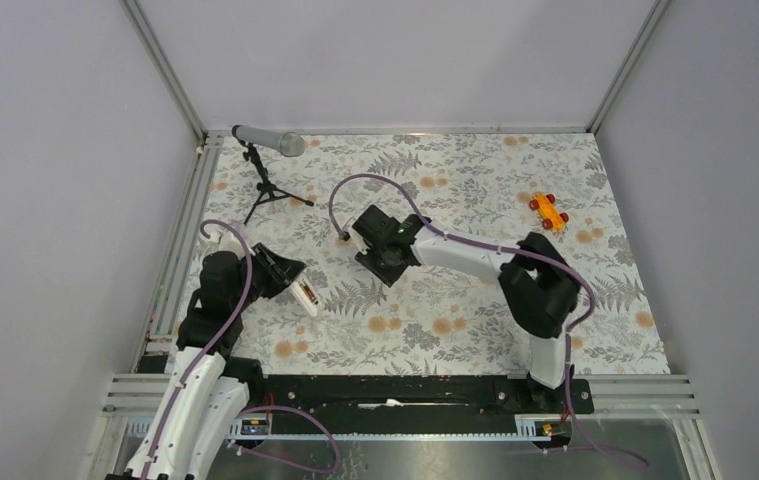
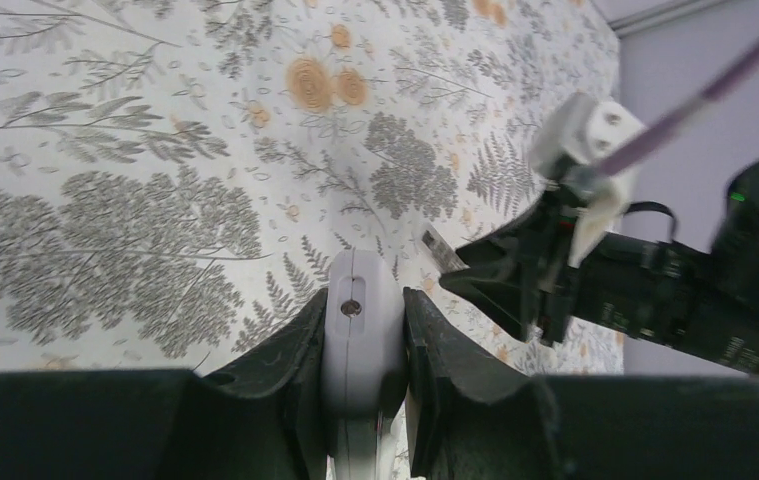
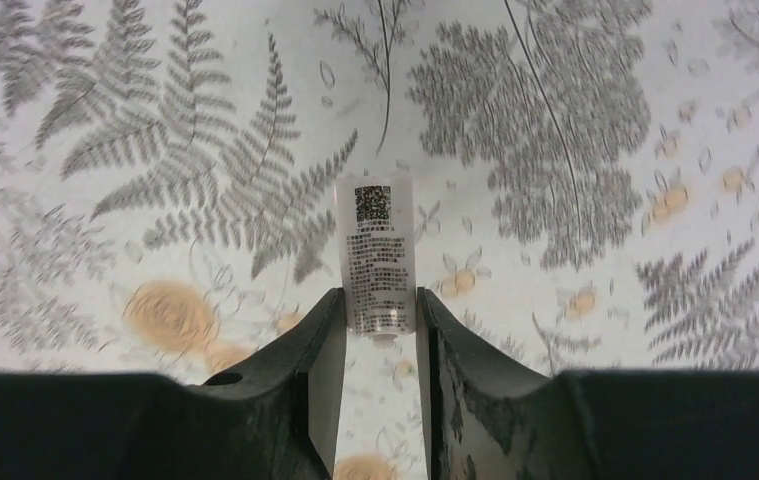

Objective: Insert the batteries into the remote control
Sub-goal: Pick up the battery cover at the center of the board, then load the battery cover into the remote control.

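Note:
My left gripper (image 1: 300, 285) is shut on the white remote control (image 1: 306, 295) at the left of the floral table. In the left wrist view the remote control (image 2: 360, 325) stands between the two fingers, its rounded end with a small screw hole poking out past the left gripper (image 2: 365, 298). My right gripper (image 3: 379, 295) is closed on the near end of a small white cover (image 3: 379, 245) with a code square and fine print. From above, the right gripper (image 1: 352, 237) sits near the table's middle. The batteries are in view from above, in the remote control's open slot.
A grey microphone (image 1: 268, 140) on a black tripod stands at the back left. An orange toy car (image 1: 549, 211) with red wheels lies at the back right. Purple cables loop over both arms. Grey walls close the table in.

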Motion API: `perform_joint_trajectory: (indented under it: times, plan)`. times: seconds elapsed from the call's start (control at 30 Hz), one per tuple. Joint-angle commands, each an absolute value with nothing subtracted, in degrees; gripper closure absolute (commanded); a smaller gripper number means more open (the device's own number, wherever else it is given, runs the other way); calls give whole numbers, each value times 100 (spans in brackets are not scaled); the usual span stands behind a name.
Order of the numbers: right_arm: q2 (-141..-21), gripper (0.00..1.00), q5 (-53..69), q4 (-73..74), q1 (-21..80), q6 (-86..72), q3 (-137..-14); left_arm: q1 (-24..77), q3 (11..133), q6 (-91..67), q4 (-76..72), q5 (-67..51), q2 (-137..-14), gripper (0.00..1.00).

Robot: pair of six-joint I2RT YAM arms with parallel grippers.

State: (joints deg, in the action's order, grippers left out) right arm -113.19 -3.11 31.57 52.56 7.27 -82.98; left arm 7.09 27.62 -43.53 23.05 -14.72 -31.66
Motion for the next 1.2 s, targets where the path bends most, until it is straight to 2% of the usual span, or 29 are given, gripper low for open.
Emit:
perform_joint_trajectory:
  times: [0.0,0.17,0.3,0.5,0.77,0.97,1.17]
  plan:
    - [-10128,65,-285,3218,5273,-97,-7801,683,2358,-4596,468,-2160,-3033,100]
    - [-9017,65,-291,3140,5273,-488,-7283,719,1941,-5063,-1123,-2888,-3208,100]
    - [-8047,64,601,2798,5273,-484,-6865,963,1746,-5531,-2484,-3138,-3712,100]
    - [-6901,63,1594,1873,5393,-476,-6413,2087,2272,-5671,-3619,-2872,-4996,100]
    - [-6861,63,945,1981,5613,-209,-6525,2440,2603,-5809,-3952,-2542,-5378,100]
    - [-7247,63,441,2467,5625,-786,-7050,2593,2449,-6014,-4104,-2200,-5284,100]
    - [-7493,62,605,2766,5644,-1334,-7515,2636,2206,-6240,-4292,-1793,-5161,100]
